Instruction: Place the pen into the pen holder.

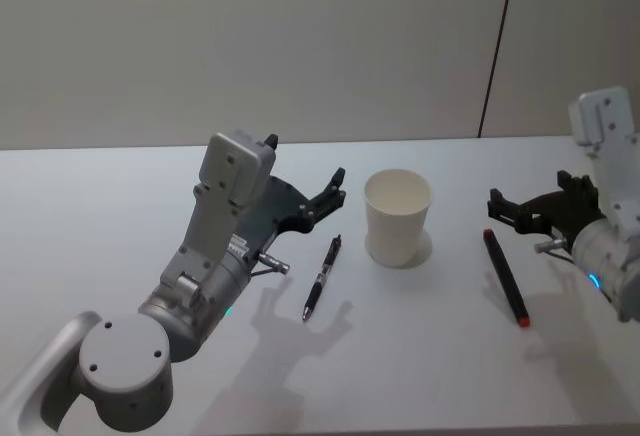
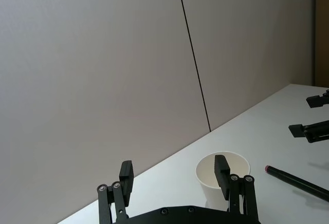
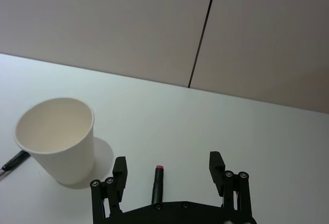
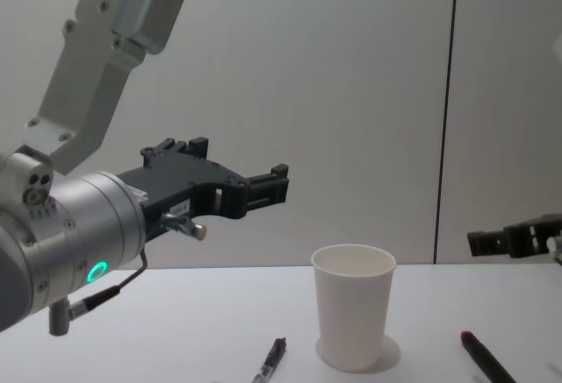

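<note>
A white table (image 1: 90,186) runs up to a plain grey wall with one dark vertical seam. The paper cup (image 1: 397,218) stands upright near the middle of the table, mouth up and nothing inside it. To its left lies a black pen (image 1: 323,277), flat on the table and apart from the cup, its tip pointing toward the near edge. To the cup's right lies a second, dark pen with red ends (image 1: 505,276), also flat – it angles from near the cup toward the near right.

The left gripper (image 1: 330,194) hangs in the air above the table on the cup's left, beyond the black pen's far end, its fingers spread apart and holding nothing. From the chest camera it (image 4: 279,184) sits well above the cup's rim (image 4: 353,256).

The right gripper (image 1: 497,208) is on the right side, over the far end of the red-ended pen – fingers also apart, empty. Its wrist camera shows that pen's red end (image 3: 159,168) on the table between the two fingers, with the cup (image 3: 56,142) off to one side.
</note>
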